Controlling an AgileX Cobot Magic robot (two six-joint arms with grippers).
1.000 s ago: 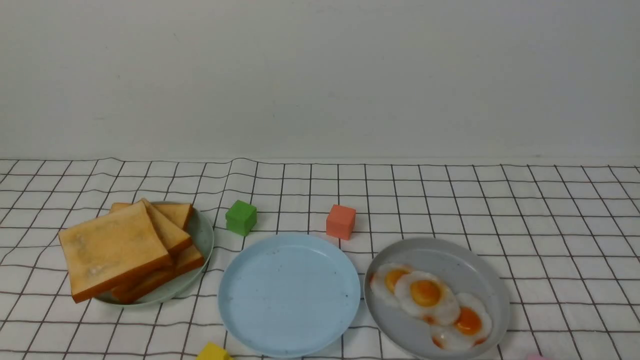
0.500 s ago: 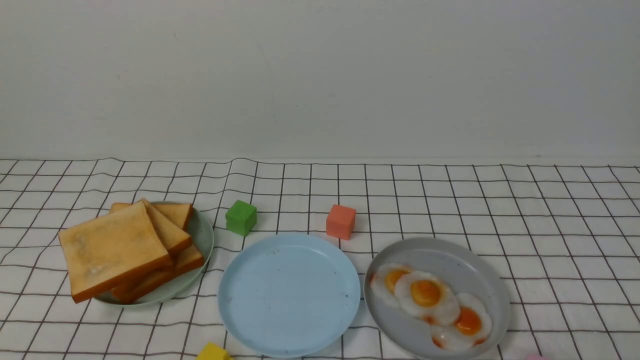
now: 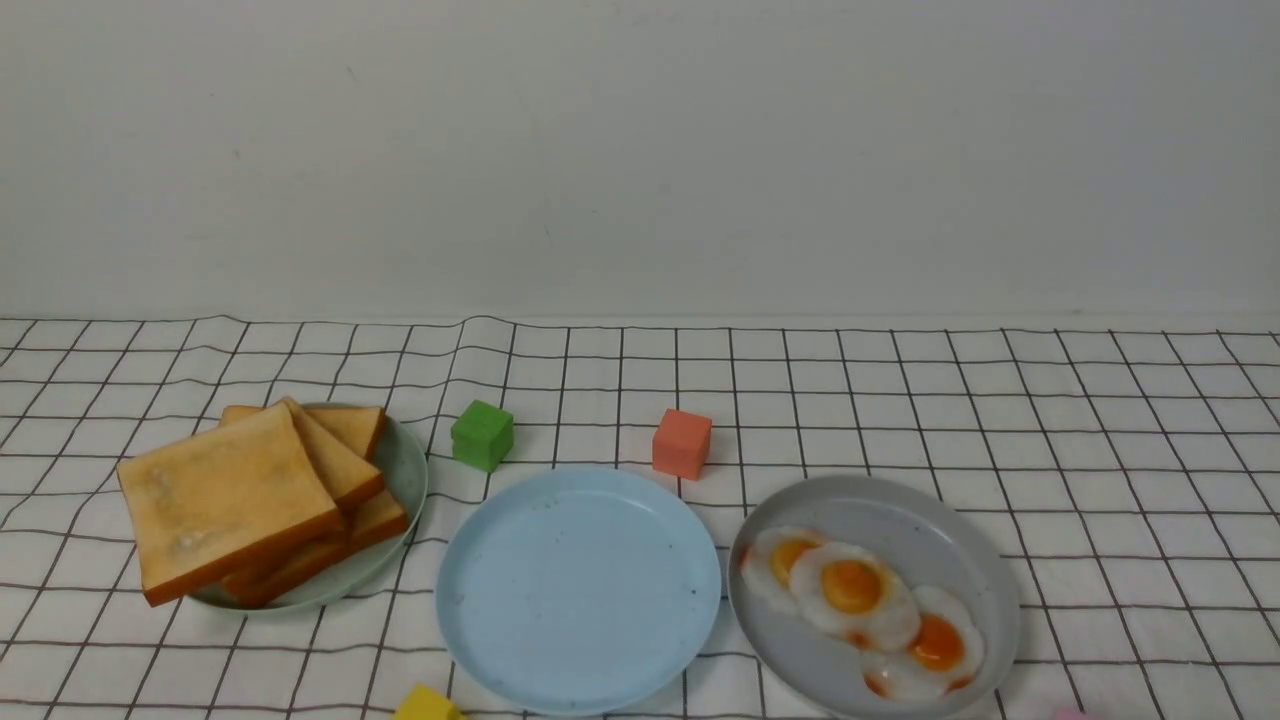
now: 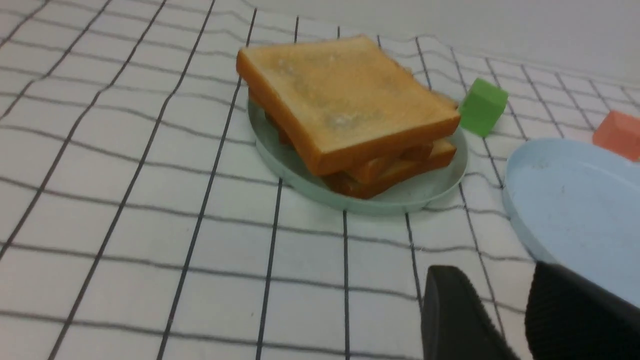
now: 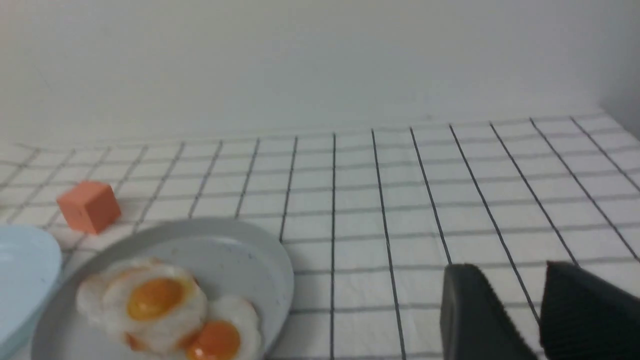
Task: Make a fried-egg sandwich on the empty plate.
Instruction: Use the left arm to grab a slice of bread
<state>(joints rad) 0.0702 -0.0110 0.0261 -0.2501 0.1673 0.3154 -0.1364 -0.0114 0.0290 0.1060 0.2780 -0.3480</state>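
Left wrist view: left gripper [image 4: 492, 272], jaws slightly apart and empty, hangs near the toast stack [image 4: 350, 100]; right gripper [image 5: 510, 267] likewise by the eggs [image 5: 150, 300]; the empty plate [image 3: 578, 590] sits bare between the toast and the eggs, so lifting the stack's top slice likely comes first

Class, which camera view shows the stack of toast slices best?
The left wrist view: the toast stack sits close, its layered crust edges clear. The front view shows it smaller; the right wrist view misses it.
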